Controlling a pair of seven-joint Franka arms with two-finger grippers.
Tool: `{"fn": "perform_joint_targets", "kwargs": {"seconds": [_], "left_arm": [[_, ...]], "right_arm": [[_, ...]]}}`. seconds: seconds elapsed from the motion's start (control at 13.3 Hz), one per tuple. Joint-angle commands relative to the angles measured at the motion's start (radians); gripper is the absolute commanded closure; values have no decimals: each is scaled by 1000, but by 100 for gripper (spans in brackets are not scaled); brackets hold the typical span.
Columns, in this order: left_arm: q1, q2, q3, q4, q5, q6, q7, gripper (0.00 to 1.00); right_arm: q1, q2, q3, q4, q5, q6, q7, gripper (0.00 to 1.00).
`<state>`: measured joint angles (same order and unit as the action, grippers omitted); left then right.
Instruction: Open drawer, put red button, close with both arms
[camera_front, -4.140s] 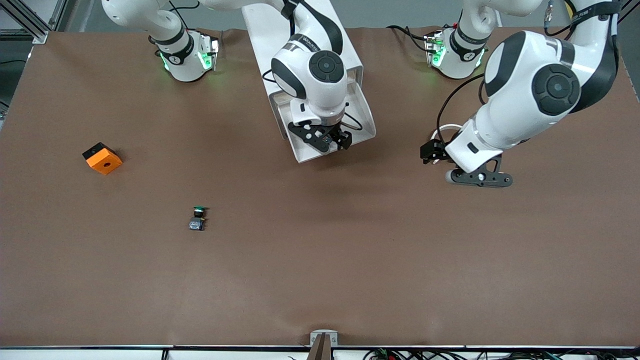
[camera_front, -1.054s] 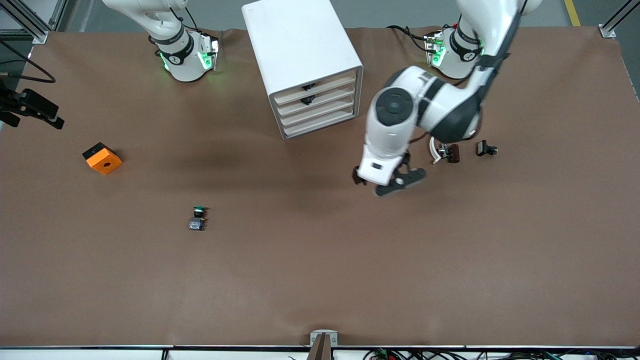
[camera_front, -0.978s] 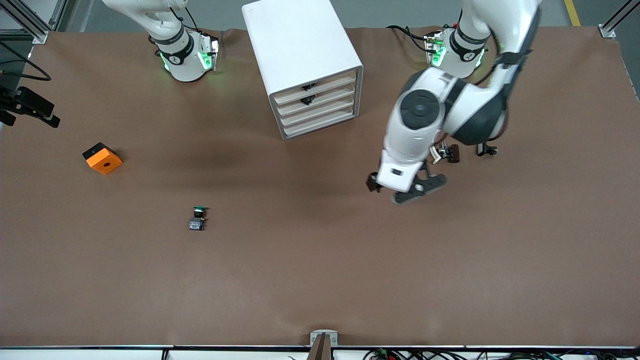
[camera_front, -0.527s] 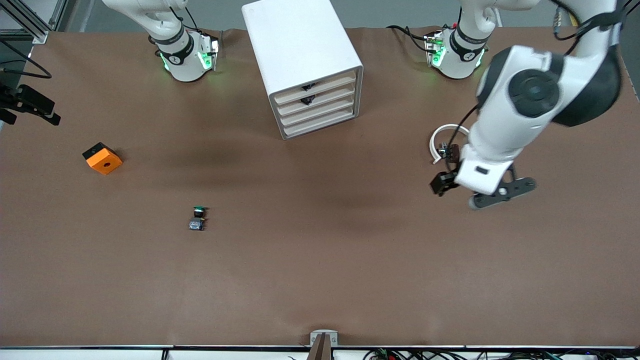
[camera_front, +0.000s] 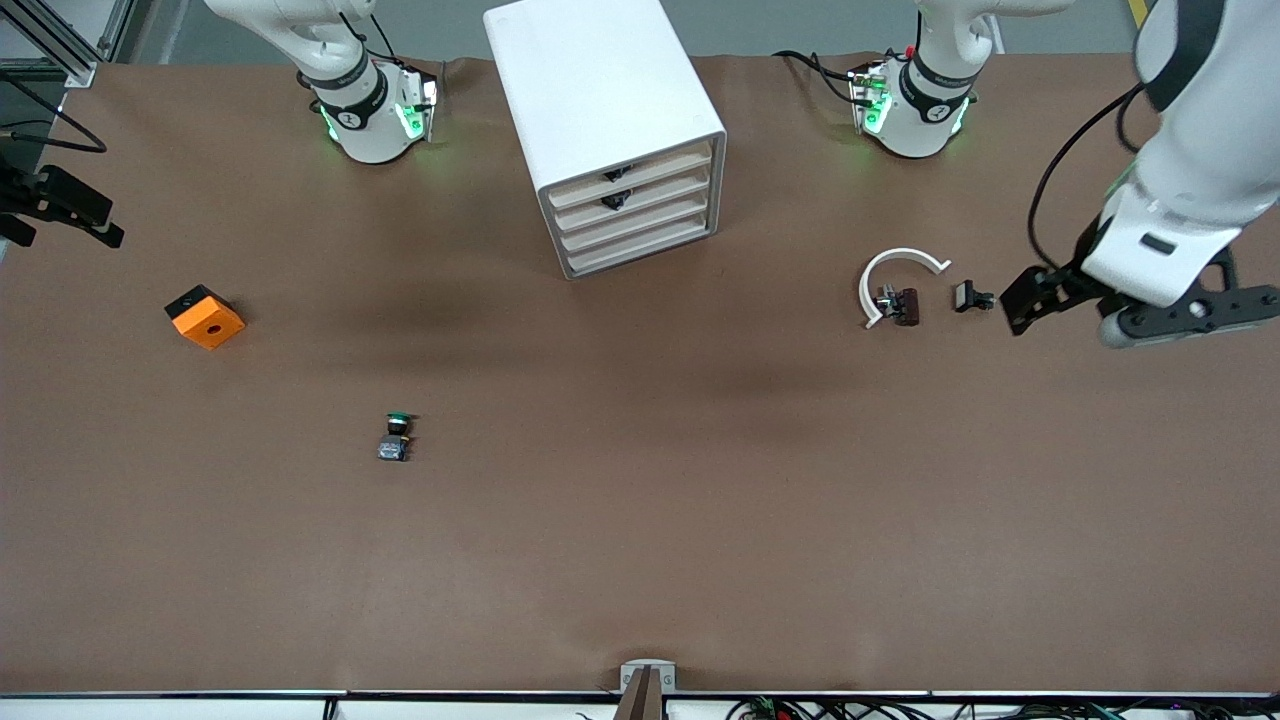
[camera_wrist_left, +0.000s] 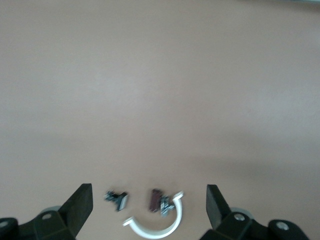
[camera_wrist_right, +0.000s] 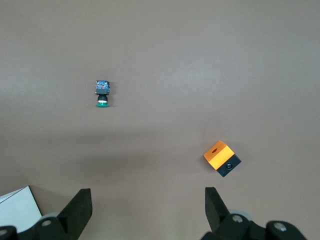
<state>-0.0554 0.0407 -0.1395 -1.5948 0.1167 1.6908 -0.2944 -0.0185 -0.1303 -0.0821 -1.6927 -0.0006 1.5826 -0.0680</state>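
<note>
Orange block (camera_front: 204, 316), green button (camera_front: 396, 436), white curved piece (camera_front: 893, 274), perhaps a clip.

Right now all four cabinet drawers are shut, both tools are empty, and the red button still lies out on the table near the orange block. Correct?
Not quite. The button lying near the orange block has a green cap, not red; the right wrist view shows it clearly. The rest holds: the cabinet drawers are shut, and the left tool and right tool are empty.

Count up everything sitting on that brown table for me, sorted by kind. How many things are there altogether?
White drawer cabinet: 1
Orange and black block: 1
Green-capped button: 1
White curved piece: 1
Small dark parts, one beside the curved piece and one nearer the left arm's end: 2
Total: 6
</note>
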Motion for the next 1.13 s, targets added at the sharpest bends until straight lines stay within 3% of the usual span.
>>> {"fn": "perform_joint_targets", "kwargs": {"seconds": [0.0, 0.53, 1.05], "left_arm": [[28, -73, -20, -24, -21, -118, 84, 0], [103, -228, -14, -139, -111, -137, 236, 0], [118, -226, -12, -123, -107, -137, 236, 0]], "right_arm": [[-11, -26, 13, -25, 2, 1, -7, 0], [-12, -23, 11, -12, 2, -7, -3, 0], [-20, -11, 5, 14, 4, -9, -7, 0]]}}
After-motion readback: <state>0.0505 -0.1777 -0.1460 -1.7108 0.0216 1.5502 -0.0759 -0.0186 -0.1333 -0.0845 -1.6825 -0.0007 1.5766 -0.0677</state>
